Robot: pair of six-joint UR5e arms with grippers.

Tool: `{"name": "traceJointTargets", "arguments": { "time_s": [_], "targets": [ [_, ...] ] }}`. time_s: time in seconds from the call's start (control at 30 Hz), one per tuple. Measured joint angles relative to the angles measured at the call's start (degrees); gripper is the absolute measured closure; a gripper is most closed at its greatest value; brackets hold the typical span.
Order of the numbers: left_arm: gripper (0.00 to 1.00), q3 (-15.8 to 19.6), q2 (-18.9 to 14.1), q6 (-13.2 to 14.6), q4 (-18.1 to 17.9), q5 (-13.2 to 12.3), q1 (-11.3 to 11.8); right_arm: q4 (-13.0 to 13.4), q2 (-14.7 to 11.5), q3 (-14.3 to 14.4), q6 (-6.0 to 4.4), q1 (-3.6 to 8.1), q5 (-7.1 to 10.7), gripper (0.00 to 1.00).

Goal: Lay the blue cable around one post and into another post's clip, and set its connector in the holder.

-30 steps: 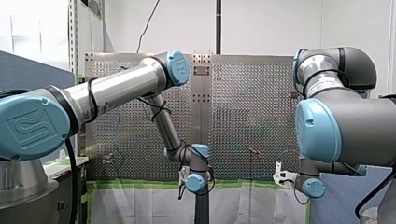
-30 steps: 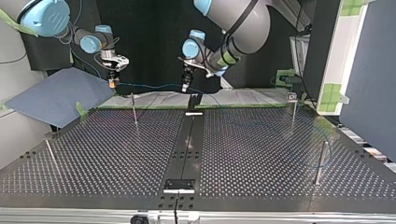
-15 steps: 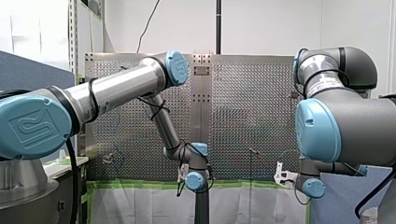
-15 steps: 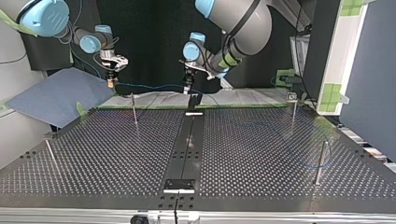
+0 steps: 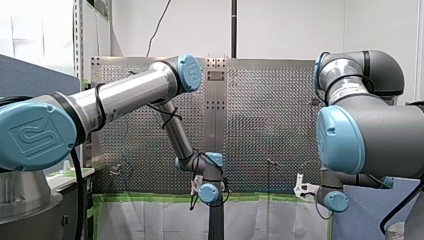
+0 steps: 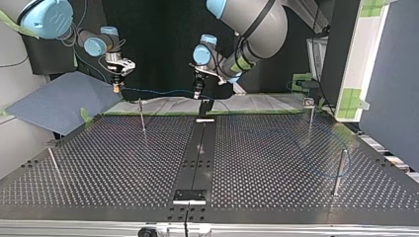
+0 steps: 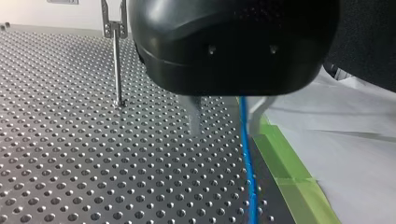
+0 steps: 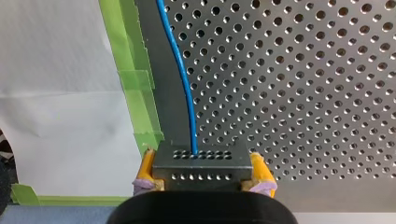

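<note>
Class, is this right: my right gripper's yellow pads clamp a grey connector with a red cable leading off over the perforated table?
No: the right wrist view shows a blue cable, not red. The yellow pads of my right gripper do clamp the grey connector.

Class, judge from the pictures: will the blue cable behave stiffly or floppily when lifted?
Probably floppy: the cable sags slightly between my right hand and left hand. Likely light: it looks thin beside its connector.
</note>
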State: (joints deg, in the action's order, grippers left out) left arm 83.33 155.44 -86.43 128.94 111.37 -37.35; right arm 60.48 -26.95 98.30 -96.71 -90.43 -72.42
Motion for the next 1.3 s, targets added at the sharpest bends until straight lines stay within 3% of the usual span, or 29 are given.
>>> {"name": "traceJointTargets", "arguments": {
  "time_s": [0.13, 0.23, 0.67, 0.97, 1.3],
  "targets": [
    [0.94, 0.02, -0.01, -0.08, 0.07, -0.03, -0.01, 0.04, 0.00, 0.00, 0.01, 0.10, 0.01, 1.00],
    [0.99, 0.00, -0.01, -0.17, 0.08, -0.05, 0.02, 0.09, 0.00, 0.00, 0.00, 0.19, 0.03, 1.00],
    [0.99, 0.00, 0.04, -0.63, 0.08, -0.12, -0.09, 0.14, -0.01, -0.03, -0.05, 0.55, 0.19, 1.00],
    [0.99, -0.05, 0.08, -4.14, -2.54, -2.78, -1.32, 0.05, -0.16, -0.07, -0.01, 1.34, 0.40, 1.00],
    [0.99, -2.45, 0.14, -7.73, -4.79, -3.55, -3.23, -0.94, -2.45, -0.08, -0.57, 3.29, 0.72, 1.00]
  ]
}}
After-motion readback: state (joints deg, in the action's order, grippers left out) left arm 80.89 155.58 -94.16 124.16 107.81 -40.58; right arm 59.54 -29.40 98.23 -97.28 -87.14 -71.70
